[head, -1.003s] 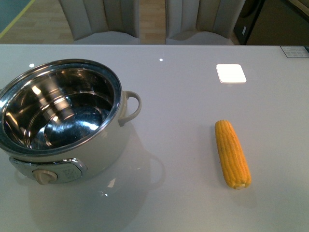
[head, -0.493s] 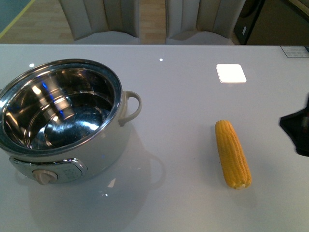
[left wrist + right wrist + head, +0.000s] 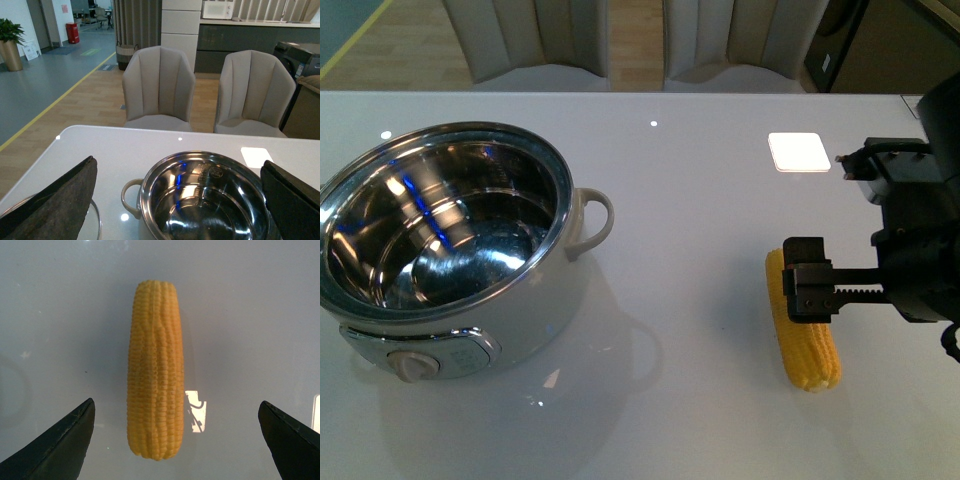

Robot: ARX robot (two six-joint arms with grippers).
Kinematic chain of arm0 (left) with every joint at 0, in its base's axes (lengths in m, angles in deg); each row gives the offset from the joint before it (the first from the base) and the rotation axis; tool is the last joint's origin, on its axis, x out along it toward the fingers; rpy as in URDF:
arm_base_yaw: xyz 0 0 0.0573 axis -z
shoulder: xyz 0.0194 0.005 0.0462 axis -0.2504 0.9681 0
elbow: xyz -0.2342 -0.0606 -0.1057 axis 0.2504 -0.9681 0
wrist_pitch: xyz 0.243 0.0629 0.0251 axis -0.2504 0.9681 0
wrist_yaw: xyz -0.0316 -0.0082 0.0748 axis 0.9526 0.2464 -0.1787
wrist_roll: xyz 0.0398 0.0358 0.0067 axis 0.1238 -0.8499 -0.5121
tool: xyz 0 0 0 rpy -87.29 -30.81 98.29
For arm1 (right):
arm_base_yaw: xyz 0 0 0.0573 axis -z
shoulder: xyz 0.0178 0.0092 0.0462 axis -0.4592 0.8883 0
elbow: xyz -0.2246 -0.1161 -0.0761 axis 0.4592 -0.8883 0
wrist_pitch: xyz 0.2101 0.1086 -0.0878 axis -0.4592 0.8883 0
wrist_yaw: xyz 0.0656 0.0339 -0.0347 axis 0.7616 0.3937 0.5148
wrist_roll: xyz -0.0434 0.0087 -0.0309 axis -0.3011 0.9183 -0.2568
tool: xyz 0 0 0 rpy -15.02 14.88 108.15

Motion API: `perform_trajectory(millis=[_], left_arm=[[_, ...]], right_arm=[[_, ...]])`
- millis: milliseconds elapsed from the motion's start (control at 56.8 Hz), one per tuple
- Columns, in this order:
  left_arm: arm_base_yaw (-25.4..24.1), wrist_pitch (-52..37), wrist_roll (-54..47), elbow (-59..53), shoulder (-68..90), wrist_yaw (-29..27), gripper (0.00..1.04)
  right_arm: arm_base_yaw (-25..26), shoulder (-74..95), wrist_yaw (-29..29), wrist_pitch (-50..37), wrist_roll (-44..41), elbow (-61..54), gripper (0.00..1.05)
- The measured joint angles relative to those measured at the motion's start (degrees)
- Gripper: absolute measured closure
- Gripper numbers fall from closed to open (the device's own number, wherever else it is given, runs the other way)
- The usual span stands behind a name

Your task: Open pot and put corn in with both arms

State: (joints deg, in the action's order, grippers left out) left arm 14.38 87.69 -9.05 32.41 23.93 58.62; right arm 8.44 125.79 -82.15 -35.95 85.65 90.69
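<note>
The pot (image 3: 558, 180) stands at the table's left with no lid on it, its steel inside bare. The corn (image 3: 812, 355) lies on the table to the right, lengthwise toward me. My right gripper (image 3: 808, 285) hangs over the cob's middle, open. In the right wrist view the corn (image 3: 154, 370) lies between the spread fingertips (image 3: 70, 440), untouched by them. The left wrist view has the pot (image 3: 150, 185) below my open left gripper (image 3: 179, 162), which holds nothing. The left arm is out of the front view.
A thin round steel rim (image 3: 95, 220) lies on the table beside the pot, half hidden by a left finger. Two beige chairs (image 3: 159, 85) stand past the far table edge. A bright square reflection (image 3: 798, 151) shows on the tabletop.
The right arm has come in from the right edge and moved left until its gripper is over the corn. Pot and corn have stayed put.
</note>
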Motion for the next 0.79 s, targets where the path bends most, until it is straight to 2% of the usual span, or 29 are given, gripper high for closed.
perform_trajectory(millis=[510, 792], left_arm=[[0.0, 0.0, 0.0, 0.0, 0.0, 0.0, 0.07], [0.0, 0.0, 0.0, 0.0, 0.0, 0.0, 0.07]], right_arm=[[-0.2, 12.3, 1.5, -1.2, -2.1, 6.0, 0.09], [0.1, 17.0, 3.5, 1.8, -1.9, 8.7, 0.09]])
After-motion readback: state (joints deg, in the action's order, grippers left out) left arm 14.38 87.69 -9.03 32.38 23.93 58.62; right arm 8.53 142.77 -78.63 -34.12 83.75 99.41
